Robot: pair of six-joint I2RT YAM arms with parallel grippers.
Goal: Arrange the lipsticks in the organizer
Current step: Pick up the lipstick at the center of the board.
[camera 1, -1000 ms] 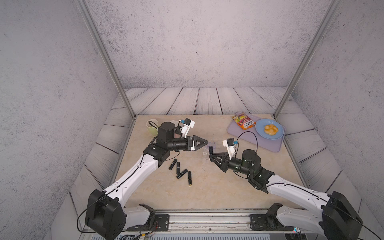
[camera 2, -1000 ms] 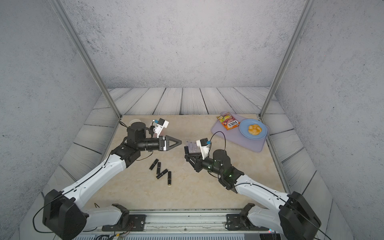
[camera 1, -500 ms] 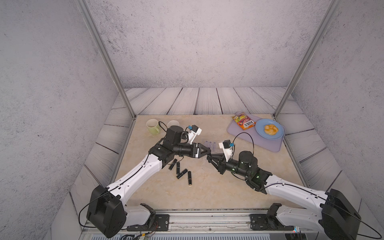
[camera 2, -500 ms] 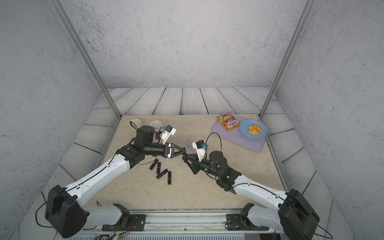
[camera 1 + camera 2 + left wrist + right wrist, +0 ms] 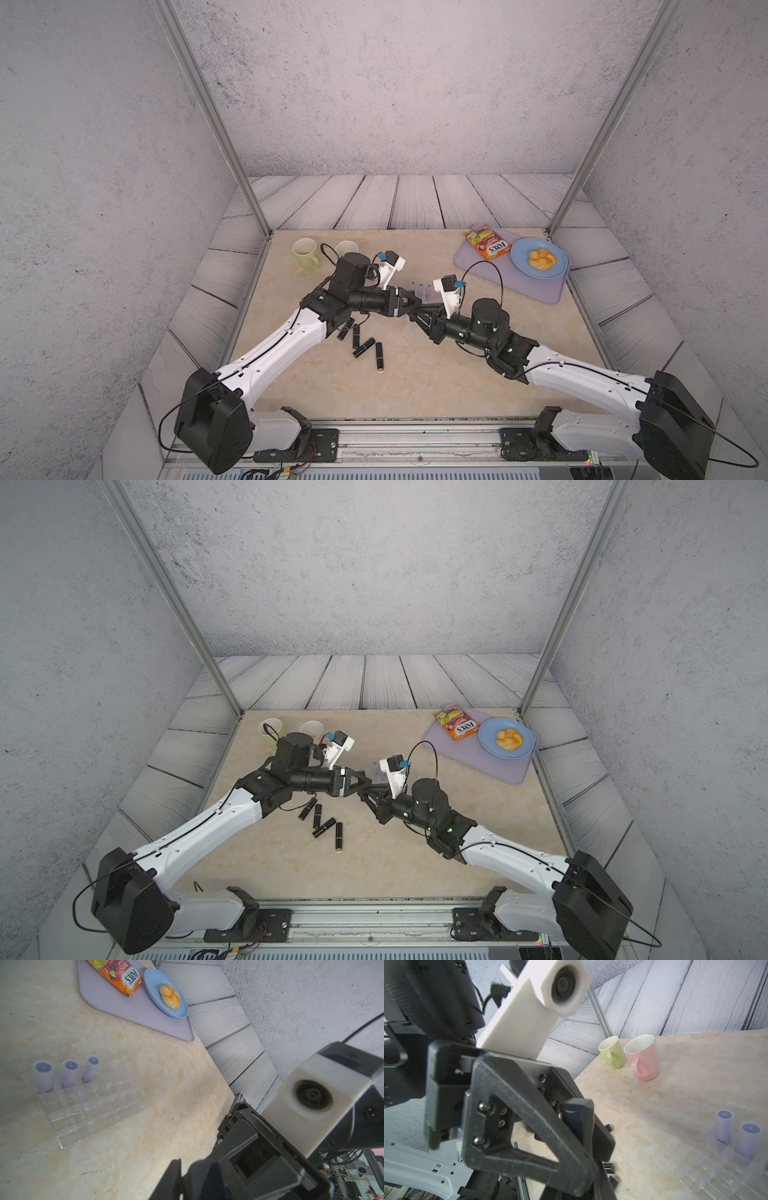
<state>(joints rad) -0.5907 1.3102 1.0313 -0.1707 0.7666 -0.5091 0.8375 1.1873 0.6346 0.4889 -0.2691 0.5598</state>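
Both grippers meet above the table's middle. In the right wrist view a black lipstick (image 5: 572, 1122) stands between the fingers of my left gripper (image 5: 571, 1136), which is shut on it. My right gripper (image 5: 415, 314) is shut on the same tube's other end, and my left gripper (image 5: 420, 309) touches it tip to tip. The clear organizer (image 5: 116, 1105) lies just behind them with three lilac lipsticks (image 5: 69, 1073) upright in its back row. Several black lipsticks (image 5: 364, 347) lie loose on the table under the left arm.
A green mug (image 5: 305, 251) and a pink mug (image 5: 643, 1057) stand at the back left. A lilac tray (image 5: 478, 268) at the back right carries a snack bag (image 5: 487, 245) and a blue plate (image 5: 557, 270) with a bun. Metal posts rise at both back corners.
My left arm moved a short way right and towards the front and its jaws closed around the black lipstick. The right gripper shifted slightly to the left to meet it and stayed shut.
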